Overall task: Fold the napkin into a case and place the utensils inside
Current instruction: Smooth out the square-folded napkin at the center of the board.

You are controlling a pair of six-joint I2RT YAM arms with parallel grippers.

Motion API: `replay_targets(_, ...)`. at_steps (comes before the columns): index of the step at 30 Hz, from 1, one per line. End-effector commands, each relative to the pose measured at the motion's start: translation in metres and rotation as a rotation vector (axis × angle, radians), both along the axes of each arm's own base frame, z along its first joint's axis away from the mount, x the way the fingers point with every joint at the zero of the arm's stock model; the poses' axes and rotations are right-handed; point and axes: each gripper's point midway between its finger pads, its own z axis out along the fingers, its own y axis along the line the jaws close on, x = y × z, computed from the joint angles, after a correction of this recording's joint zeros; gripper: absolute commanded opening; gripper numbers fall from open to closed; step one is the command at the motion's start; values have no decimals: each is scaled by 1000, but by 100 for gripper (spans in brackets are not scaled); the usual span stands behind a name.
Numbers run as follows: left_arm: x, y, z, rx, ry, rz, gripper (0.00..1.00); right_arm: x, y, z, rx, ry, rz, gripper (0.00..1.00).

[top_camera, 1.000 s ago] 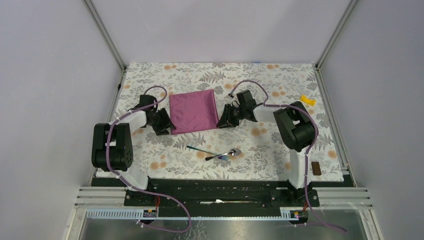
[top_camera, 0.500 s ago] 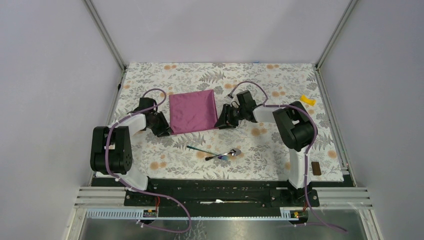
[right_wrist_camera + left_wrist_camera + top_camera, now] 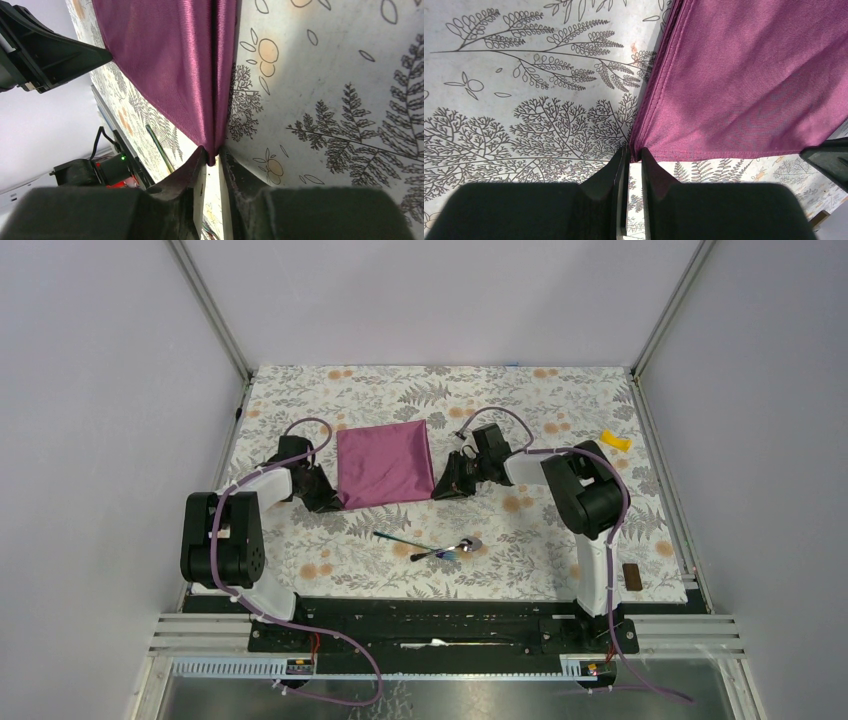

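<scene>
Napkin [image 3: 383,465] flat on the floral tabletop [image 3: 560,530] just beyond the two touching utensils [image 3: 440,546], near-left corner pinched between the closed-down fingers of the left tool [image 3: 633,160], near-right corner clamped likewise in the right tool [image 3: 212,161], far edge lying free.

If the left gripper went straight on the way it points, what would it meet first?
The napkin: its corner sits between the jaws of the left gripper, so any advance would push straight into that cloth, probably along its hemmed edge.
</scene>
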Motion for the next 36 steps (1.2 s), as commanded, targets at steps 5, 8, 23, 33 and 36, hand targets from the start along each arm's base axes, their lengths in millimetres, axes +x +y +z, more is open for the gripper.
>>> replay_targets(5, -32, 16, -32, 92, 141, 25, 12, 1, -22, -34, -158, 82, -145, 9)
replay_targets(8, -35, 15, -34, 87, 157, 31, 11, -4, -24, -42, -170, 122, -155, 2)
replay_targets(23, -22, 9, 11, 48, 48, 37, 48, 13, -28, 10, -196, -90, -89, 35)
replay_targets(33, 14, -19, 72, -114, -129, -18, 44, 15, 35, 74, 4, -183, 80, 49)
replay_targets(36, 27, -40, 77, -168, -172, -58, 43, 22, 47, 65, 44, -147, 71, 39)
